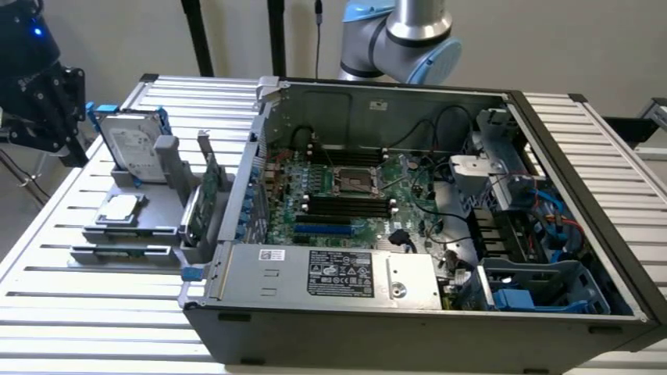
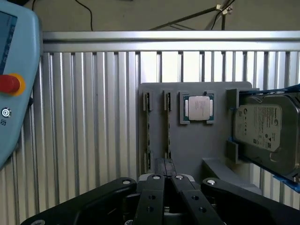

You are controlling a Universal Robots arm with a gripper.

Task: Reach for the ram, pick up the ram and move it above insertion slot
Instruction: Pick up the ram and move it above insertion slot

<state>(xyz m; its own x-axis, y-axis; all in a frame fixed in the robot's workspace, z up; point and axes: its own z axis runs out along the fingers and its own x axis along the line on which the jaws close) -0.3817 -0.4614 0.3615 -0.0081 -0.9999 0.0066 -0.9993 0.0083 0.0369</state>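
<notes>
Exterior view: ram [image 1: 193,216] stands on edge in the two narrow slots at the grey holder's [image 1: 140,234] edge nearest the camera, just beside a taller green card [image 1: 214,183].
Wrist view: gripper [image 2: 164,164] fingers pressed together, poised over the holder; processor [image 2: 197,107] and hard drive [image 2: 265,129] lie beyond.

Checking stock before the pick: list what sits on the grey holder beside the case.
A hard drive on edge, a processor chip lying flat, and a green card upright. The shut gripper covers the end of one of the holder's two narrow slots; ram stands in them.
</notes>
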